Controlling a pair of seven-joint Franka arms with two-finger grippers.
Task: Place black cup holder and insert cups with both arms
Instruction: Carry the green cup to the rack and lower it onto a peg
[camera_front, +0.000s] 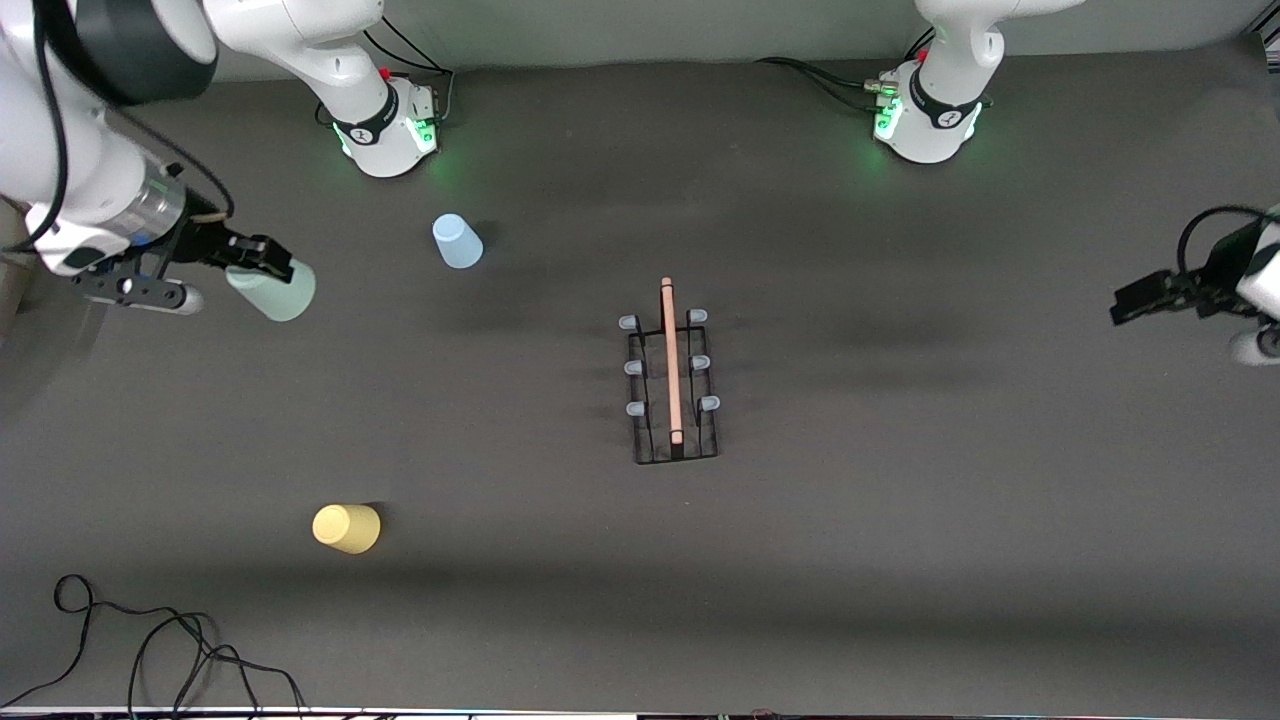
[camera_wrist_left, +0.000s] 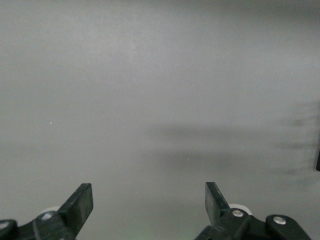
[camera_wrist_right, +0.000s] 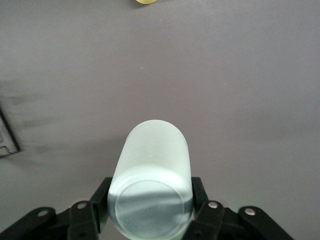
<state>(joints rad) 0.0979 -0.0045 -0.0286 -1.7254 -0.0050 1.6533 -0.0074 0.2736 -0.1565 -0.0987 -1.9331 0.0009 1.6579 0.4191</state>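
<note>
The black cup holder (camera_front: 675, 385) stands mid-table, its wooden rod on top and pale-capped pegs on both sides, all bare. My right gripper (camera_front: 258, 265) is shut on the mint green cup (camera_front: 272, 288) and holds it tilted in the air over the right arm's end of the table. In the right wrist view the cup (camera_wrist_right: 152, 170) sits between the fingers (camera_wrist_right: 200, 192). The light blue cup (camera_front: 457, 241) rests near the right arm's base. The yellow cup (camera_front: 347, 528) rests nearer the front camera. My left gripper (camera_front: 1135, 300) is open and empty (camera_wrist_left: 149, 200) over the left arm's end.
A black cable (camera_front: 150, 650) lies coiled at the table's front edge, toward the right arm's end. A corner of the holder (camera_wrist_right: 7, 140) and the yellow cup (camera_wrist_right: 145, 2) show in the right wrist view. The left wrist view shows mostly bare dark table, with a bit of the holder at its right edge.
</note>
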